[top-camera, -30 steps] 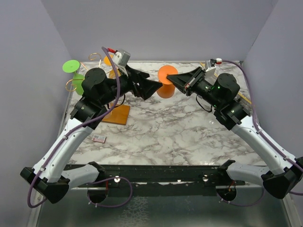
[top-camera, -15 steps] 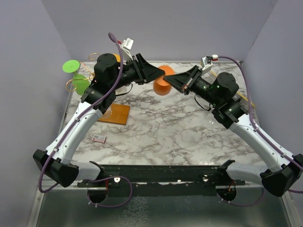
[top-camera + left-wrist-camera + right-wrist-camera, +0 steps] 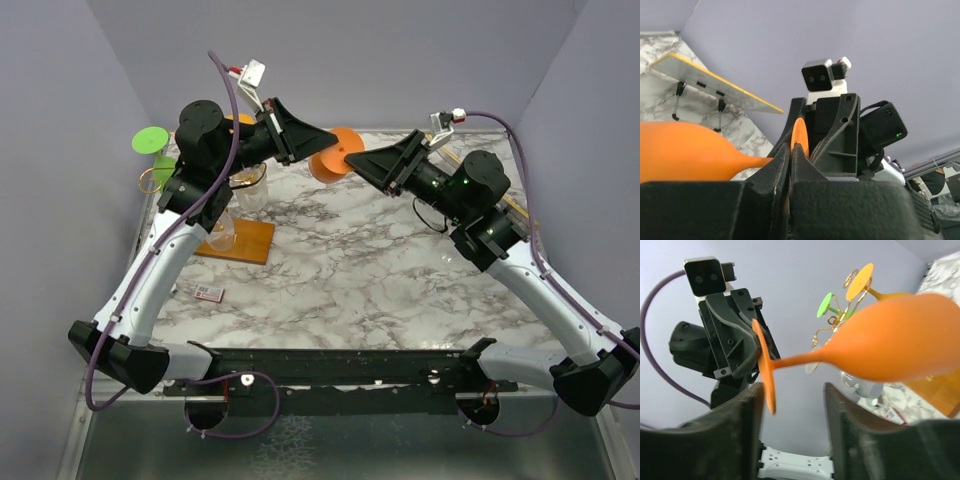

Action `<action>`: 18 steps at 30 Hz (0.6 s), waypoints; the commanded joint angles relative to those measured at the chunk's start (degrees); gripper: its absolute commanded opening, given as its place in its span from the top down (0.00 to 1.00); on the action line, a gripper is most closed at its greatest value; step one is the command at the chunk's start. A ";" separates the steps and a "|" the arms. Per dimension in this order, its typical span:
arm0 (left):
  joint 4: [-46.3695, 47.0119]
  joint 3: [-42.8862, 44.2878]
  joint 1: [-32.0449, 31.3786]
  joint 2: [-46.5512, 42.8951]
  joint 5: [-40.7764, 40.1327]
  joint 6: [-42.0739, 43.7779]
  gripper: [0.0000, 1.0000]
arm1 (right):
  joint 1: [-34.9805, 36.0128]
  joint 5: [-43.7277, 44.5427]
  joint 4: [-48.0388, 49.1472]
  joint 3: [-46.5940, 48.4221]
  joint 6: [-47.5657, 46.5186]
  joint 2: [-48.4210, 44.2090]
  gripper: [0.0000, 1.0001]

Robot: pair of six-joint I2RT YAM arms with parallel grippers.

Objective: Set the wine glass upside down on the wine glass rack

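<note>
Wine glass (image 3: 333,160), aloft right of the wine glass rack (image 3: 243,243): our left gripper (image 3: 791,152) has just pinched its foot, our right gripper (image 3: 792,427) spread; we judge the handover done.

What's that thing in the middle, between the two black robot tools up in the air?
The orange wine glass. In the right wrist view, the left tool pinches its flat foot, and the foot sits inside the open right tool.

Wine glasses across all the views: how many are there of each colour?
Orange: 2, the held wine glass and a second orange glass
Green: 1, green glass
Clear: 2, clear glass, other clear glass
Total: 5
</note>
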 commanded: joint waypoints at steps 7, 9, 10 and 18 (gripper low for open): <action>4.95 17.00 9.77 8.39 13.45 -6.06 1.00 | -0.13 8.91 -2.50 -0.85 -6.10 -5.47 0.25; 7.28 19.38 12.73 10.34 14.98 -8.36 1.00 | -0.13 10.71 -3.31 -1.53 -7.08 -6.71 0.25; 8.72 20.33 14.39 11.31 15.71 -9.85 1.00 | -0.13 11.42 -3.76 -1.80 -7.45 -7.24 0.24; 16.27 26.30 28.09 17.74 17.64 -18.06 1.00 | -0.13 14.95 -6.36 -2.75 -10.28 -10.25 0.24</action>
